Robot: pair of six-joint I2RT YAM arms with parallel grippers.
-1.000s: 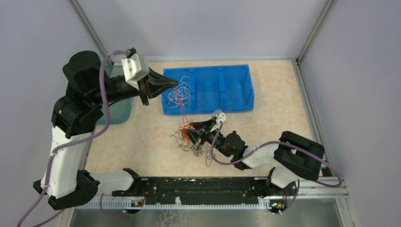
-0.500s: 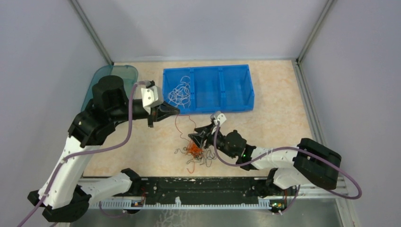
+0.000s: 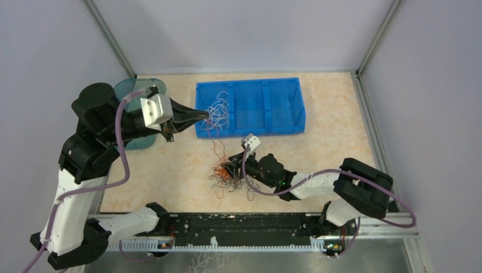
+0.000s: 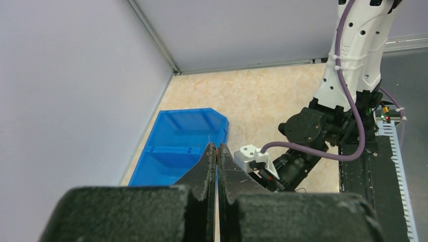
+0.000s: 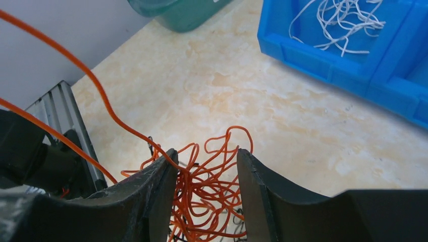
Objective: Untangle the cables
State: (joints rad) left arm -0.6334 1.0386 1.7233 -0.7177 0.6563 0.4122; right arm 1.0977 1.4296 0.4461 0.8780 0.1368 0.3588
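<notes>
Left gripper [image 3: 206, 115] is raised at the near-left corner of the blue bin [image 3: 284, 108], jaws pinched together on one orange cable [image 5: 86, 70]. The strand runs from its tips down toward the near side into the tangle [image 3: 224, 175] of orange and black cables on the table [image 3: 329, 142]. Right gripper [image 5: 207, 160] sits low at the tangle, jaws part shut. Orange loops are held between its fingers [image 5: 255, 176]. White cables [image 3: 219, 111] lie in the bin's left compartment.
</notes>
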